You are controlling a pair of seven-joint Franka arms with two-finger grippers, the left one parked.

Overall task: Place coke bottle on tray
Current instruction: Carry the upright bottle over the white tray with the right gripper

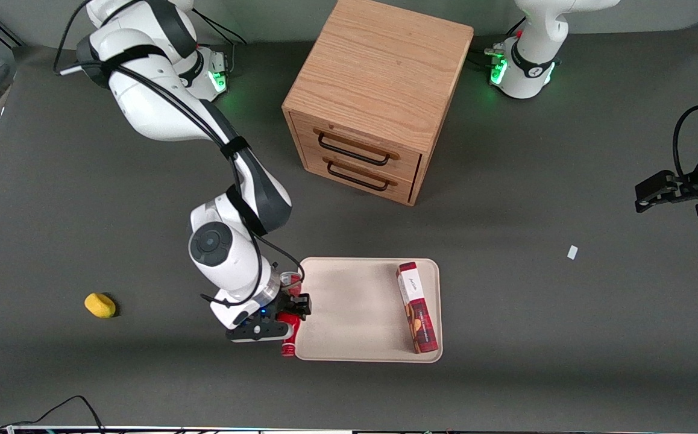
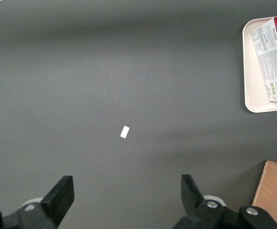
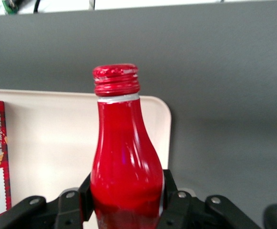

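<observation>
My right gripper (image 1: 289, 312) is shut on the coke bottle (image 1: 289, 337), a slim red bottle with a red cap, at the edge of the beige tray (image 1: 355, 313) toward the working arm's end. In the front view the bottle lies along that tray edge, its cap nearer the front camera and its silver base under the wrist. In the right wrist view the bottle (image 3: 124, 157) sits between the black fingers (image 3: 170, 191), with the tray (image 3: 52, 143) under and beside it. The bottle's script is hidden.
A red-and-white box (image 1: 416, 307) lies on the tray at its end toward the parked arm. A wooden two-drawer cabinet (image 1: 373, 96) stands farther from the front camera. A yellow object (image 1: 100, 305) lies toward the working arm's end. A small white scrap (image 1: 572, 252) lies toward the parked arm's end.
</observation>
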